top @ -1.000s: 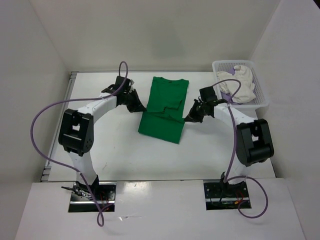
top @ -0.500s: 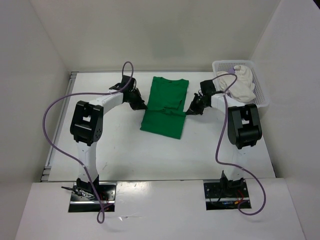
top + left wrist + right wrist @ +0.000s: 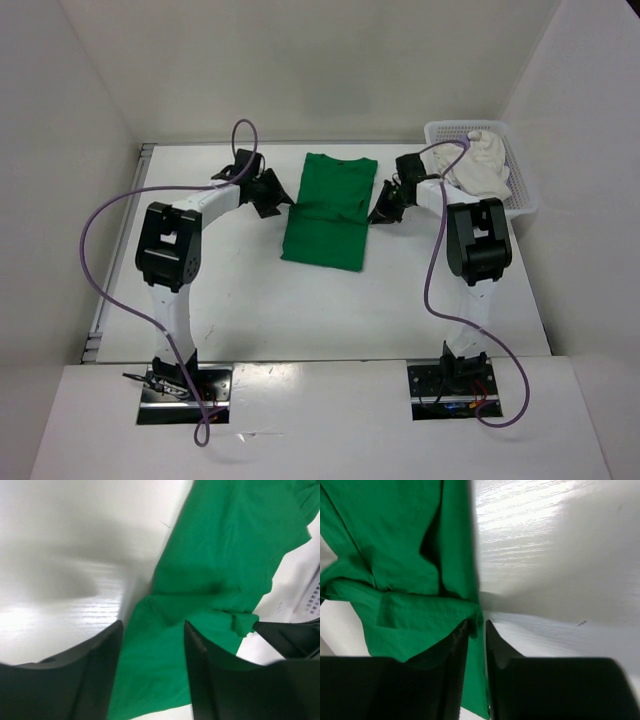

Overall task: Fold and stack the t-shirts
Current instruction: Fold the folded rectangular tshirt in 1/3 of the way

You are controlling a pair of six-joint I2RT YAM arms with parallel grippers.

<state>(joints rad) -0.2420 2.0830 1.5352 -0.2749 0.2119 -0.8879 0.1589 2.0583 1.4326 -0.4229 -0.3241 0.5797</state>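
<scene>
The bright green t-shirt (image 3: 325, 215) lies folded lengthwise in a narrow strip on the middle of the table. My left gripper (image 3: 272, 195) is at the strip's left edge. In its wrist view the left gripper (image 3: 152, 625) is open, with the green cloth (image 3: 225, 555) lying flat under the gap. My right gripper (image 3: 382, 212) is at the strip's right edge. In its wrist view the right gripper (image 3: 476, 624) has its jaws slightly apart, and the hem of the green shirt (image 3: 395, 555) sits loose in the narrow gap. A white t-shirt (image 3: 480, 168) is bunched in the basket.
The white perforated basket (image 3: 436, 127) stands at the back right corner, close behind my right arm. White walls close off the table at the back and on both sides. Purple cables loop from both arms.
Both grippers have moved toward the back of the table and opened. The green shirt's skewed lower part now lies straight, so the shirt is a neater strip.
</scene>
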